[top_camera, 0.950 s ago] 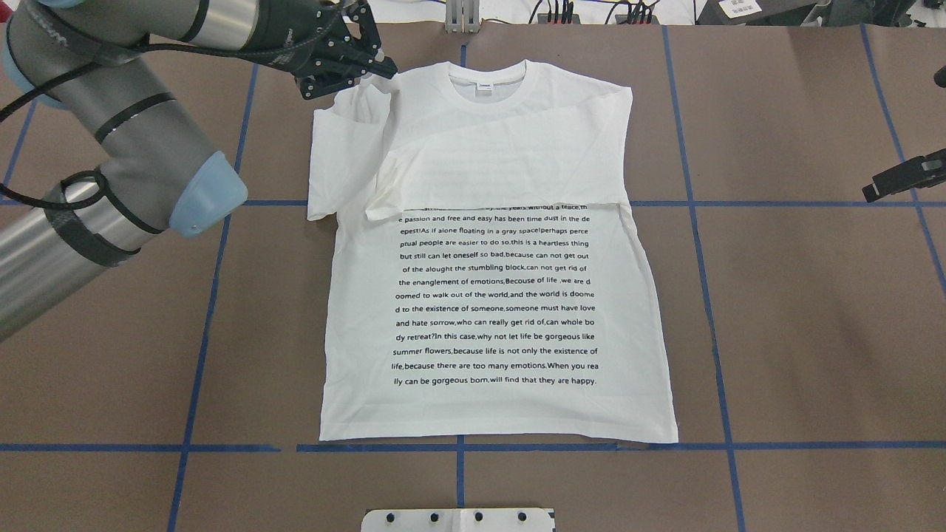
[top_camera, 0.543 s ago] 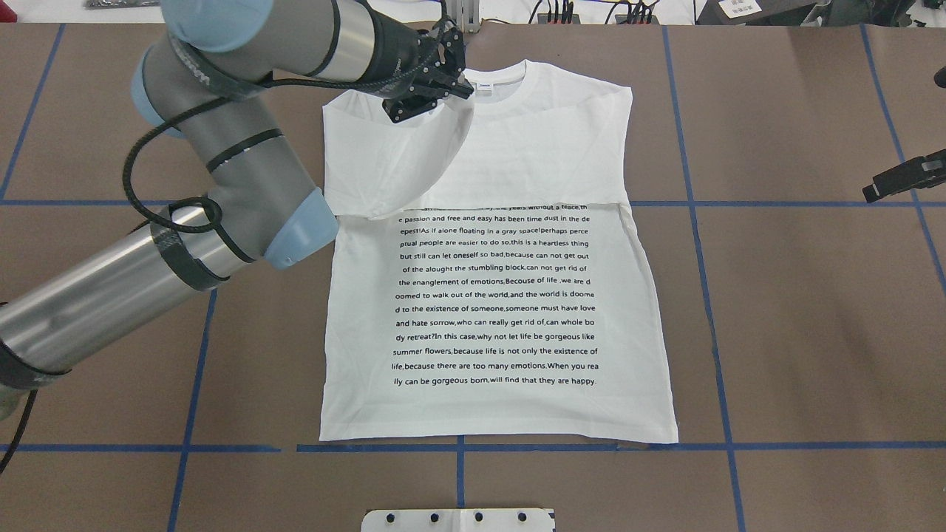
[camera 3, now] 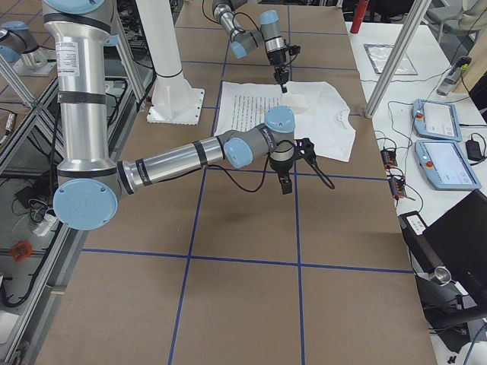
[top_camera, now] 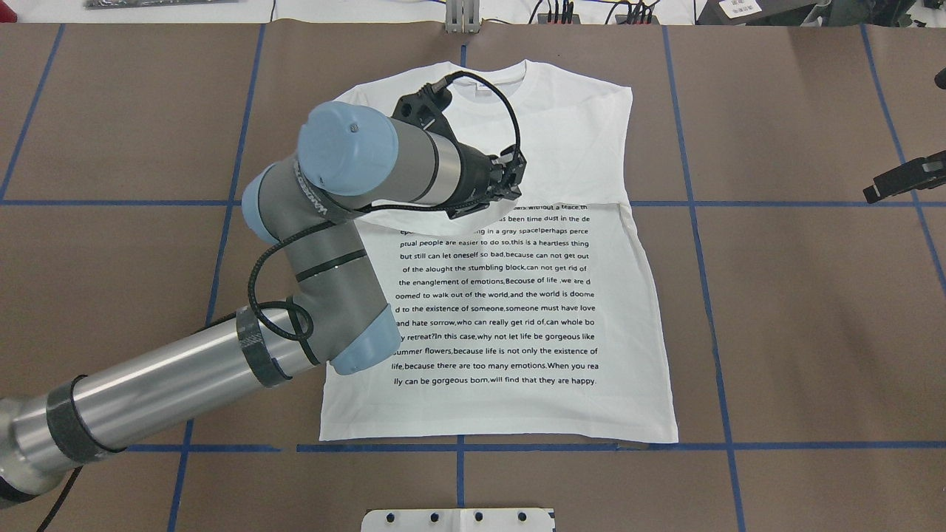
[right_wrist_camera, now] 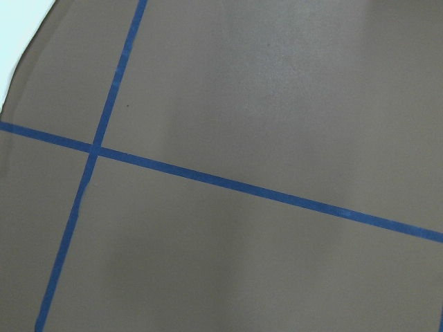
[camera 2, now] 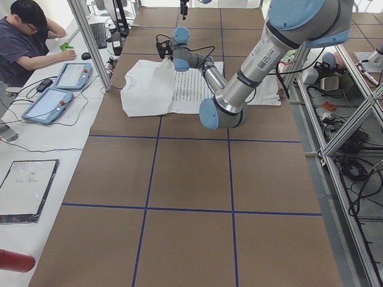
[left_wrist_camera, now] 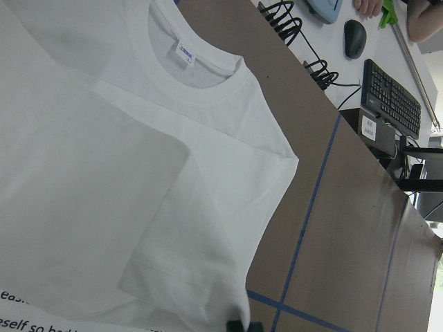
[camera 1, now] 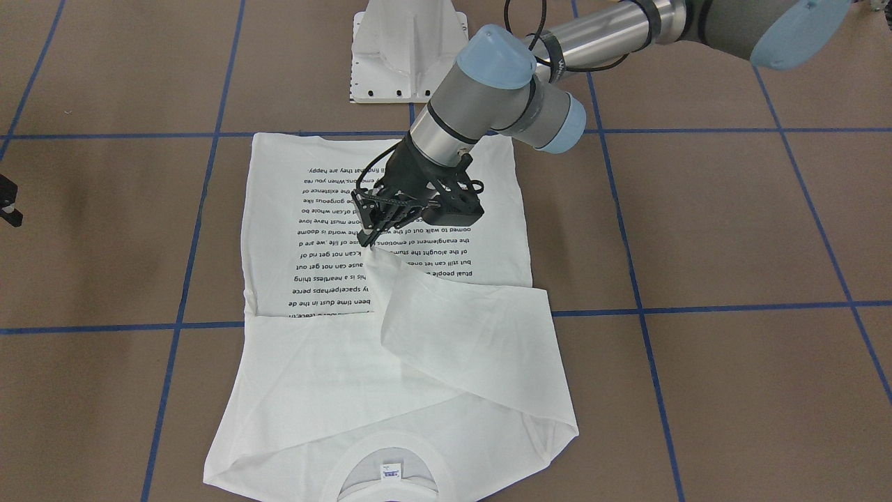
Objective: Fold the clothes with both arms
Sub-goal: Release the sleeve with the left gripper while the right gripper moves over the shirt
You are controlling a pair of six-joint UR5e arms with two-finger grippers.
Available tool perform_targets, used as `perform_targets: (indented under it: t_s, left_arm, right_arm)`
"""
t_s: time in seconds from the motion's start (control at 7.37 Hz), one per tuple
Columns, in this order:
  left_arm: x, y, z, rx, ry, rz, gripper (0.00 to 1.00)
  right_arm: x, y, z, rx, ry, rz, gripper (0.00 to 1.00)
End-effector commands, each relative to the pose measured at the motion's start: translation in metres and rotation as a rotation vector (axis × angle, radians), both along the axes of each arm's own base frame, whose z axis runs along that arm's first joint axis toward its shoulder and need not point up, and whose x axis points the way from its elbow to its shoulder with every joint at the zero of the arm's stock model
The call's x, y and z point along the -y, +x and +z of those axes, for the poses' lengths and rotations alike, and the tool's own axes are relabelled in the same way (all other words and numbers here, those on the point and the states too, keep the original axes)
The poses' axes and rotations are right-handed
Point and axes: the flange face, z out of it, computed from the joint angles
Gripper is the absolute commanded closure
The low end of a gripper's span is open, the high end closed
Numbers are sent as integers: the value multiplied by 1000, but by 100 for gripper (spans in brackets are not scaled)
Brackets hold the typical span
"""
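Pinching the sleeve [camera 1: 460, 335] end at mid-frame of the front-facing view, the left gripper [camera 1: 369, 245] holds it raised above the printed lines, so the cloth slopes down to the shoulder at lower right; the T-shirt [camera 1: 300, 376] lies flat on the table [camera 1: 732, 230], collar [camera 1: 390, 443] at the bottom edge. In the overhead view that gripper sits at upper centre, probably to lay the sleeve across the chest. The right gripper [top_camera: 898, 181] hangs at the right edge, clear of the cloth; whether its fingers are apart I cannot tell.
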Motion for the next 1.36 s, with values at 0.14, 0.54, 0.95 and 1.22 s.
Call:
perform_targets:
  t_s: [0.14,0.54,0.95,1.22]
  left_arm:
    - [-39,73,10,34,56,18,0]
    - [-35,60,20,76,158,100,0]
    - [1,-36,70,176,248,197,0]
    - [1,-107,73,319,317,232,0]
  right_arm:
    - [1,-1,0,-1,-3,2,0]
    - [15,-23,-31,33,-18,43,0]
    - [40,-124,-123,119,-84,100,0]
    - [33,-209,-179,113,-109,158,0]
